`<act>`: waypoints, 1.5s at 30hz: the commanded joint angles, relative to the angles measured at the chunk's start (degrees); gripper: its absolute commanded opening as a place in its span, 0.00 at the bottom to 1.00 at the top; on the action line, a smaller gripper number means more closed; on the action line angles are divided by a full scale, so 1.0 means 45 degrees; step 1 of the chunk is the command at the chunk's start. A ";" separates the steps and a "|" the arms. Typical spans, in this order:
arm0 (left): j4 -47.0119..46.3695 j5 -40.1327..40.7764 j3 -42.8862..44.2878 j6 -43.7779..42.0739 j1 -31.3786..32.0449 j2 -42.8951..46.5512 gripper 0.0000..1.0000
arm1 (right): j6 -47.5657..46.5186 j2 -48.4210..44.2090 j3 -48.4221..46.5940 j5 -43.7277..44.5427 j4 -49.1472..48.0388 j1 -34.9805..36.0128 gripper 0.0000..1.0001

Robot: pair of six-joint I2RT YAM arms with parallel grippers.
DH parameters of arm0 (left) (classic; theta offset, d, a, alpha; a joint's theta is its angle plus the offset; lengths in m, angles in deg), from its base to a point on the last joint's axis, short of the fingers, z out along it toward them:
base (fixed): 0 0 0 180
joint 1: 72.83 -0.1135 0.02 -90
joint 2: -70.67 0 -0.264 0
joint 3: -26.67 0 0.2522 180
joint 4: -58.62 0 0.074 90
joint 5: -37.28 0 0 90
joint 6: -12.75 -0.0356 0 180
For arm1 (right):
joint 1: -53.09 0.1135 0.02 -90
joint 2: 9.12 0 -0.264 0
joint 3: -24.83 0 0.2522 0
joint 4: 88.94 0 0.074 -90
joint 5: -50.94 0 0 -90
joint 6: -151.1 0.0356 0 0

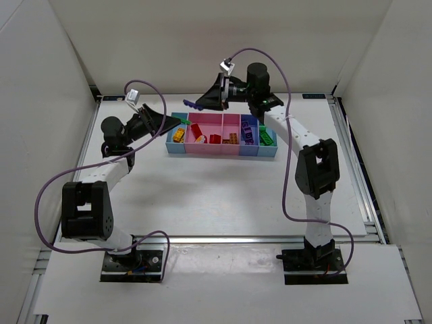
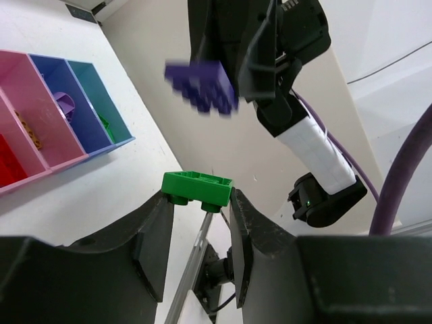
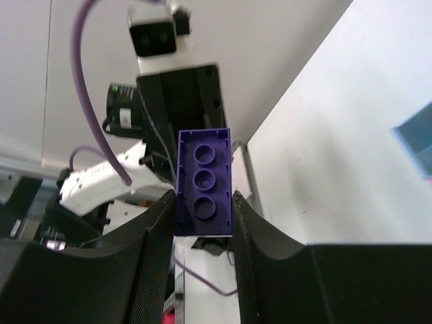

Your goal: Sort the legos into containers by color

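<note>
Counted: two arms, two tools, five joined containers [image 1: 223, 152] in one row at far middle of desk [image 1: 223, 202]: light blue, pink, pink, dark blue, light blue. Two legos in the air, one per tool.

In left tool [image 2: 199, 202]: one green brick [image 2: 197, 186], clamped between both fingers, raised over the row's left end.

In right tool [image 3: 202, 202]: one purple brick [image 3: 203, 182], clamped, three studs in view, above the row's far left part.

Inside bins: yellowish, red, orange, purple and green pieces, too small to count. Bins nearly all cut off in right wrist view.

Both arms bent at elbow, reaching forward, tools pointing toward each other, apart.
</note>
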 commanded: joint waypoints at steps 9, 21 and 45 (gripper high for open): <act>0.0060 -0.0402 0.0084 -0.0541 -0.0100 0.0682 0.17 | -0.0365 -0.0788 -0.0297 0.0362 -0.0032 -0.0623 0.00; 0.1874 -0.0852 -0.0130 -0.2922 -0.0392 0.1814 0.16 | -0.6803 -0.3679 0.3180 0.1628 0.5938 -0.3394 0.00; 0.4864 -0.0676 0.1901 -0.5464 -0.0822 0.1131 0.16 | -1.2495 -0.2627 0.4744 0.9149 0.8094 -0.2928 0.00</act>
